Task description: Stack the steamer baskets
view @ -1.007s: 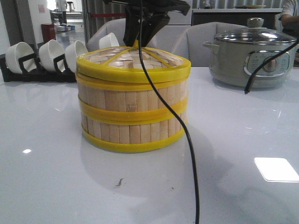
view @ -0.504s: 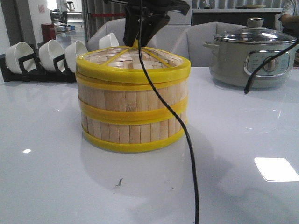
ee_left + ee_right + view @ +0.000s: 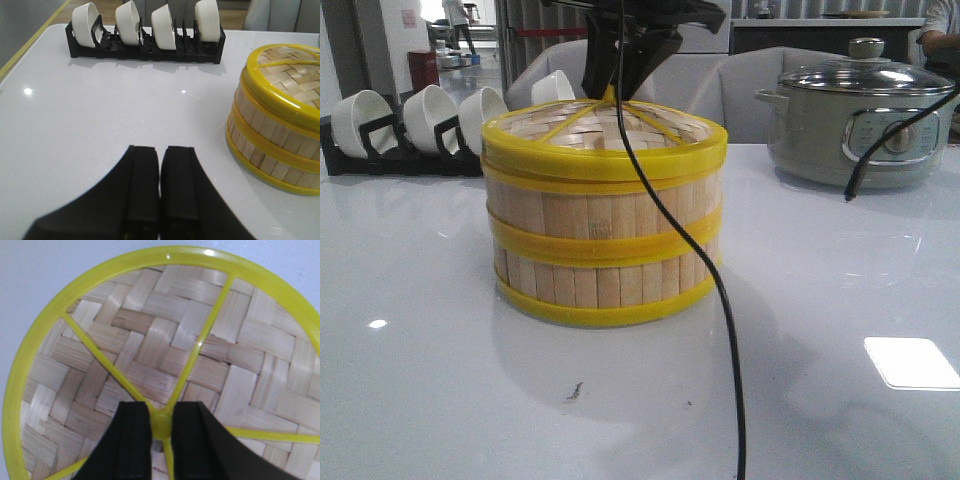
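- Stack looks built: the top basket [image 3: 605, 185] sits square on the bottom basket [image 3: 605, 280], rims lined up, out on the white table [image 3: 440, 400] in front of me.
- What's topmost is a woven disc with yellow spokes, possibly a lid; I can't tell.
- I judge the stacking itself done; what's left is letting go and pulling clear.
- Right gripper [image 3: 161, 422] is down over the centre, jaws narrow, pinching the yellow hub [image 3: 161, 419] where the spokes meet.
- Front view shows it standing right above the middle of the stack.
- Left gripper [image 3: 159, 170] hangs over bare table beside the stack, fingers [image 3: 142, 185] pressed together, holding nothing.
- Bowl rack [image 3: 145, 47] and grey pot [image 3: 860, 120] sit well apart from the stack.
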`<act>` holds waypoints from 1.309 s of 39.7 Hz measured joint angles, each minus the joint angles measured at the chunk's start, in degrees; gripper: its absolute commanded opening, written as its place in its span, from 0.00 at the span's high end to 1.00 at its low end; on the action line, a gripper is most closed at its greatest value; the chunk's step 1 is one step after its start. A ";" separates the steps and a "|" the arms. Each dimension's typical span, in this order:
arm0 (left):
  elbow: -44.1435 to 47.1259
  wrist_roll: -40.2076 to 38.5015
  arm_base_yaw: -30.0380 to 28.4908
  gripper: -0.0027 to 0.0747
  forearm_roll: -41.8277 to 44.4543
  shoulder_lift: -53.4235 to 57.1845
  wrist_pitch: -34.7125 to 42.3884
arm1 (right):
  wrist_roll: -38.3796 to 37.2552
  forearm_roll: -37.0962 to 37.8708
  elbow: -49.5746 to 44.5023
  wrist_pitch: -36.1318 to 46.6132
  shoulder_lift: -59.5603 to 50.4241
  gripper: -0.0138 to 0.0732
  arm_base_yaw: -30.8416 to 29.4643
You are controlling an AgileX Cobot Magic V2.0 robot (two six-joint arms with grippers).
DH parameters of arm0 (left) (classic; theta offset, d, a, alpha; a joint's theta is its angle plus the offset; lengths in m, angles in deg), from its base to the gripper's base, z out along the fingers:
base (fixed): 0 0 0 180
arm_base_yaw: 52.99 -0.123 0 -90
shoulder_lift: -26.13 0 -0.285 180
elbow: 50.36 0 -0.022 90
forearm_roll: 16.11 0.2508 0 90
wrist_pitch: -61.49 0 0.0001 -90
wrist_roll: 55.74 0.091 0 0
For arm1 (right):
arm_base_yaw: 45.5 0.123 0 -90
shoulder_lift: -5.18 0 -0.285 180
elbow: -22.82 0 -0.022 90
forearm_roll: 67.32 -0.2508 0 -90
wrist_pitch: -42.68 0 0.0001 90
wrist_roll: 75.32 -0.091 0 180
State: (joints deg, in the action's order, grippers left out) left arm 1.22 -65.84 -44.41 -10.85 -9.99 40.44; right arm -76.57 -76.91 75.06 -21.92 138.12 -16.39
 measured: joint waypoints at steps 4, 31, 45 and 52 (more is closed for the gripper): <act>0.00 0.00 0.00 0.85 0.00 0.00 0.00 | 0.00 -0.18 0.00 0.11 0.00 0.42 0.00; 0.00 0.00 0.00 0.85 0.00 0.00 0.00 | 0.00 0.65 0.00 5.98 -4.71 0.53 -0.41; 0.00 0.00 0.00 0.85 0.00 0.00 0.00 | 0.00 2.28 0.00 2.30 -8.95 0.54 -4.87; 0.00 0.00 0.00 0.85 0.00 0.00 0.00 | 0.00 2.27 0.00 1.95 -9.44 0.54 -4.98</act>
State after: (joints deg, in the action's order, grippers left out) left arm 1.22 -65.84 -44.41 -10.85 -9.99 40.44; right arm -76.57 -74.64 75.06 -19.97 128.67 -21.37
